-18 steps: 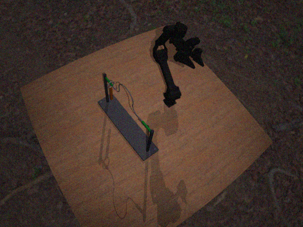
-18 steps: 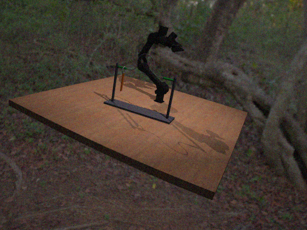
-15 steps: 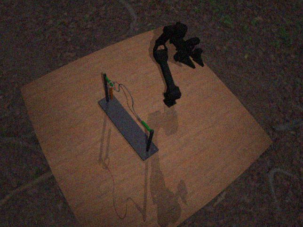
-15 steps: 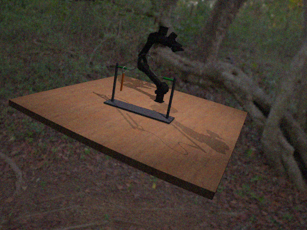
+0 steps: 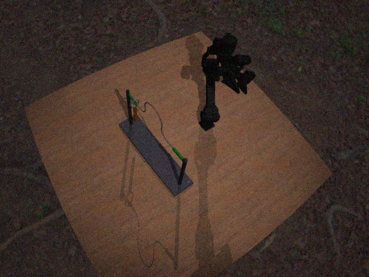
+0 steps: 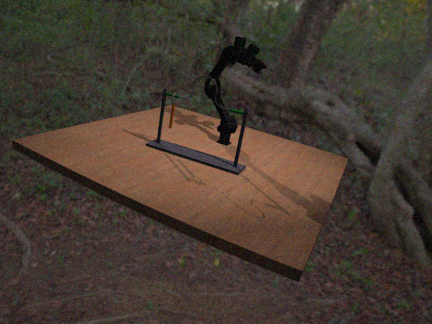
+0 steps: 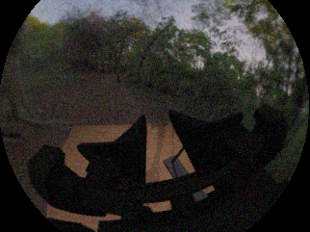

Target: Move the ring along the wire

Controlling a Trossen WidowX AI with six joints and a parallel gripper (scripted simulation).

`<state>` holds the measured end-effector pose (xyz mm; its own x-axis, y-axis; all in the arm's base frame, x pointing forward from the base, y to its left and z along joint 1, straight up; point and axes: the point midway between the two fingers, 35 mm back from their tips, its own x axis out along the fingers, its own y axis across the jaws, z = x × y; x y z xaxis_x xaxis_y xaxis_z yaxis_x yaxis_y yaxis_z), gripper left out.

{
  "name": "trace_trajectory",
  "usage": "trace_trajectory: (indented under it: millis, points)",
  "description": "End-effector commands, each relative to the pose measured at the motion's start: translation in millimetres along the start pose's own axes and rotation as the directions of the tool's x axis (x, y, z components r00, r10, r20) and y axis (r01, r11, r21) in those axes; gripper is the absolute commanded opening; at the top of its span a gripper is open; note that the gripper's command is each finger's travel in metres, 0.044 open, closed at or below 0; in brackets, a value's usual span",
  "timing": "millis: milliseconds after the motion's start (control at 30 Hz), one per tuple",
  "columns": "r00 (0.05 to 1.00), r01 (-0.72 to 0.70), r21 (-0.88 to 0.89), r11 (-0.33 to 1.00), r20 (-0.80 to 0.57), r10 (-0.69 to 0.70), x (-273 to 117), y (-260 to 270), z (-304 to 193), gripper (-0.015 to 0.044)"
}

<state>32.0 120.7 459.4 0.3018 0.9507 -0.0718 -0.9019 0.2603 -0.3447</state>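
Note:
The ring [image 5: 130, 105] hangs around the green part [image 5: 131, 97] [image 6: 168, 94] beside one post [image 5: 129, 109] [image 6: 161, 116]. Its orange handle [image 5: 135, 113] [image 6: 172, 115] points down. The grey wire [image 5: 161, 123] [image 6: 217, 90] curves to the other green part [image 5: 177, 153] [image 6: 237, 111] at the second post [image 5: 182, 172] [image 6: 241, 138]. My gripper [image 5: 242, 92] [image 6: 262, 68] [image 7: 156, 116] is partly open and empty, high up and well away from the ring and handle. In the wrist view the ring and handle cannot be seen.
The posts stand on a dark base plate [image 5: 153, 153] [image 6: 194, 155] [image 7: 169, 165] on the wooden table [image 5: 261, 166] [image 6: 108, 151]. The arm's base [image 5: 207, 124] [image 6: 224, 139] stands beside the plate. In the exterior view the wire overlaps the arm in the picture.

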Motion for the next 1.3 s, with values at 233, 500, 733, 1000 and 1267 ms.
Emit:
trace_trajectory:
  millis: [233,500,733,1000,1267]
  points:
    - [0.957,0.288,0.050,0.956,-0.039,-0.286,43.7,-64.5,-11.2,0.0160]
    - [0.874,0.485,0.059,0.873,-0.064,-0.481,52.1,-122.2,-29.7,0.0160]
    - [0.770,0.638,0.051,0.769,-0.083,-0.633,41.5,-174.1,-51.5,0.0160]
    - [0.620,0.784,0.027,0.621,-0.098,-0.779,8.7,-228.3,-80.1,0.0160]
    - [0.454,0.888,-0.020,0.459,-0.113,-0.884,-42.0,-271.7,-113.8,0.0160]
